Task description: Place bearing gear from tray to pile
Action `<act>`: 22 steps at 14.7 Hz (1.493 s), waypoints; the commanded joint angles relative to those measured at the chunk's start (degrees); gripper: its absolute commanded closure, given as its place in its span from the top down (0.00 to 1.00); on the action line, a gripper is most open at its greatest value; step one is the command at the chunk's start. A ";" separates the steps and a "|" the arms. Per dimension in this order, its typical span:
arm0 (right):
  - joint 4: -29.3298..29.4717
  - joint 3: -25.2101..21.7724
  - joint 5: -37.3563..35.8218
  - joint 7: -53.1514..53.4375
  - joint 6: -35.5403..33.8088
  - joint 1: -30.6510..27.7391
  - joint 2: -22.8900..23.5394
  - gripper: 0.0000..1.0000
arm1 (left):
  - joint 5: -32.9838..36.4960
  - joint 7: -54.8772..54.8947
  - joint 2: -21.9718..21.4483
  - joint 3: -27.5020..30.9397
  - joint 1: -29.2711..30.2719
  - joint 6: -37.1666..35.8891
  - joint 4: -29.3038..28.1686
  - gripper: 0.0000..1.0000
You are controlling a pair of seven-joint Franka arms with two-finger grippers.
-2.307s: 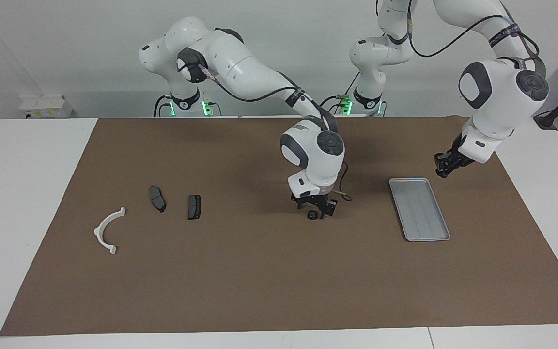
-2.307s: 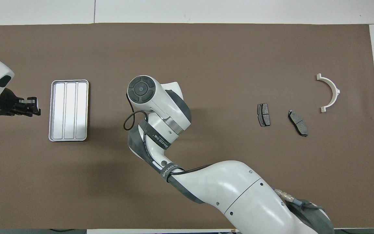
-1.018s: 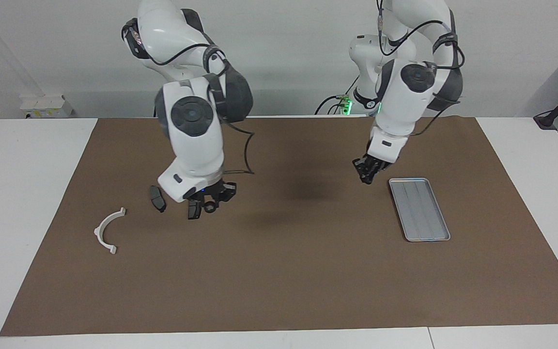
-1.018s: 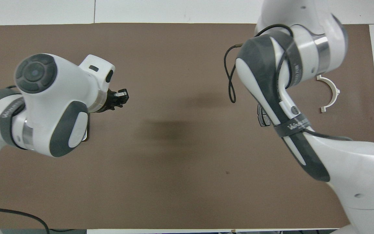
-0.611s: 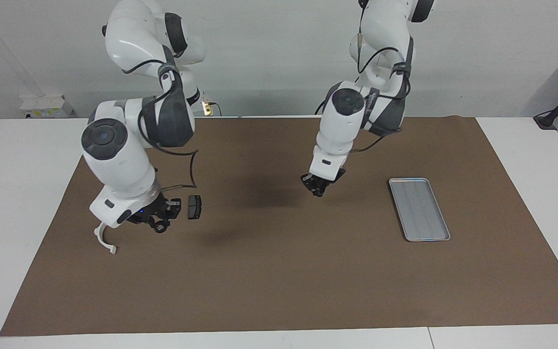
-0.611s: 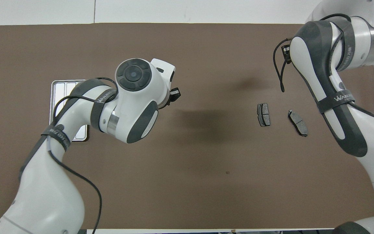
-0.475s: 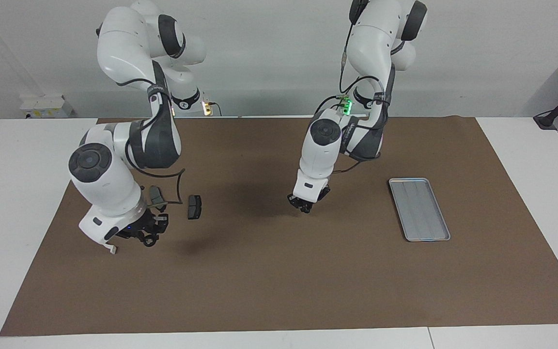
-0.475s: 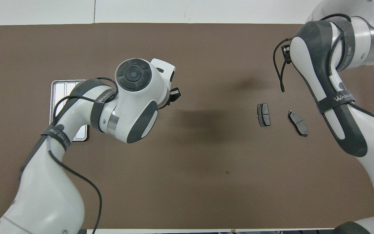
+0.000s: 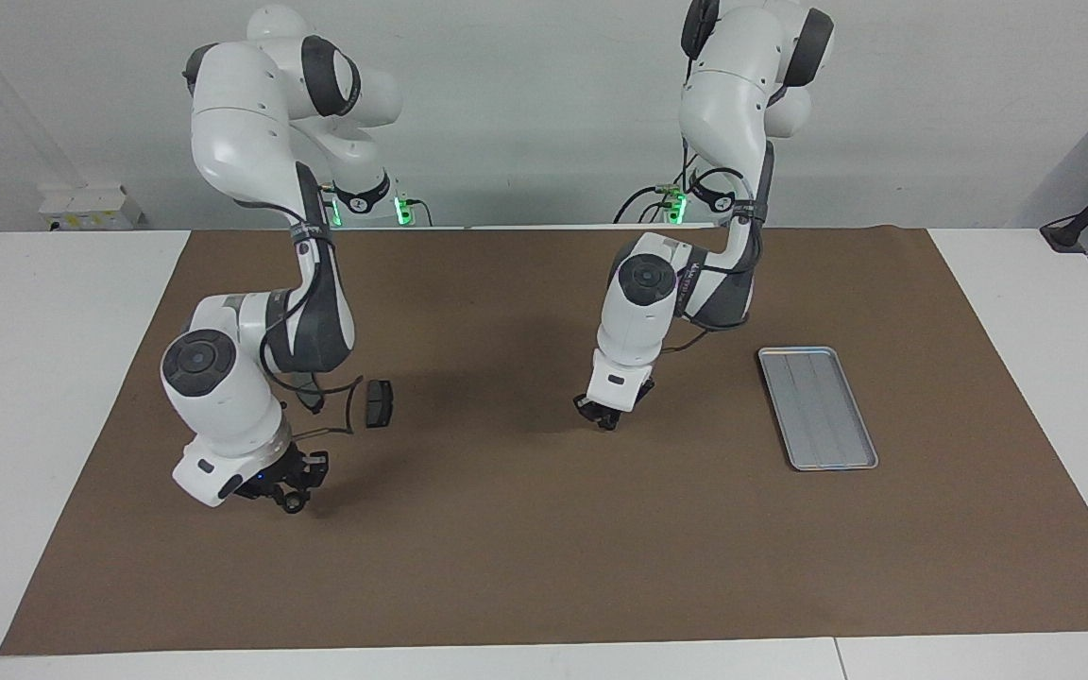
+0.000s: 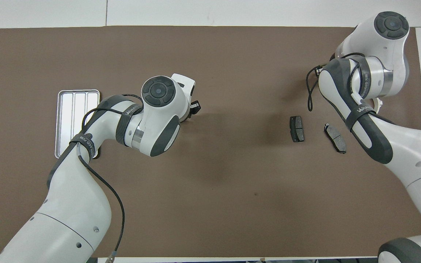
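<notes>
Facing view shows my right pincer (image 9: 291,491) low over the brown mat (image 9: 544,567) at the right arm's end of the table (image 9: 53,378). It is closed on the small dark gear (image 9: 294,504), which sits at its tips just above the mat. The overhead view hides both under the arm's wrist.

The tray (image 9: 818,406) lies bare toward the left arm's end. The pile is close to the gear: 2 dark pads (image 10: 296,128) and a white bracket (image 10: 379,105), of which only a sliver shows past the arm.

The left pincer (image 9: 603,416) moves low over the middle of the mat, well apart from tray and pile. I cannot tell whether it is open or closed.

I judge this the set-down step, nearly finished. Next I would ease the gear onto the mat, open the right pincer and lift straight up so the gear does not roll away.
</notes>
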 commanded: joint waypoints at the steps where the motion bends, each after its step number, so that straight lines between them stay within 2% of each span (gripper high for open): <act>1: -2.31 0.91 -0.95 -1.09 3.64 -0.79 -0.20 0.00 | 2.66 0.09 -5.15 1.80 0.26 -8.01 0.30 1.00; 3: -4.16 1.00 -0.86 -0.82 6.02 -0.61 -0.20 0.00 | 2.84 4.02 -14.26 3.57 6.46 -13.64 -2.13 1.00; 4: -4.60 1.00 -0.77 -0.65 6.29 -0.52 -0.29 0.00 | 2.75 9.80 -17.79 3.57 9.81 -16.63 -2.58 1.00; 6: -4.95 1.00 -0.60 -0.65 6.56 -0.61 -0.38 0.00 | 2.23 22.89 -22.29 3.57 17.10 -24.44 -1.89 1.00; 7: -4.95 0.91 -0.60 -0.65 6.47 -0.61 -0.38 0.00 | 2.05 26.60 -24.48 3.65 19.49 -26.13 -1.88 1.00; 8: -4.78 0.91 -0.60 -0.47 6.04 -0.52 -0.38 0.33 | 1.35 28.64 -26.59 3.57 21.34 -27.63 -2.06 1.00; 9: -4.78 0.91 -0.60 -0.21 5.51 -0.35 -0.72 0.95 | 1.17 29.62 -28.27 3.74 21.79 -29.91 -2.06 1.00; 10: -4.52 0.82 -0.77 0.32 4.46 0.35 -1.25 1.00 | 1.17 30.94 -29.42 4.09 21.88 -31.23 -2.06 1.00; 13: -1.71 1.00 -0.34 7.49 -5.97 4.38 -5.02 1.00 | 1.17 34.98 -30.04 4.44 23.72 -31.60 -2.50 1.00; 15: 1.27 1.17 1.33 17.23 -13.27 8.60 -7.14 1.00 | 1.17 36.92 -30.04 2.70 26.18 -32.83 -2.32 1.00; 17: 4.09 1.18 4.58 31.63 -18.03 15.26 -7.93 1.00 | 1.08 37.01 -30.04 1.72 27.59 -32.74 -2.50 1.00; 20: 5.86 1.18 5.38 51.85 -15.87 24.94 -7.59 1.00 | 1.08 37.62 -30.39 -2.58 32.24 -33.00 -2.50 1.00; 22: 6.64 1.09 5.29 59.53 -14.19 30.48 -5.92 1.00 | 1.08 37.63 -30.22 -2.76 32.43 -34.23 -1.71 1.00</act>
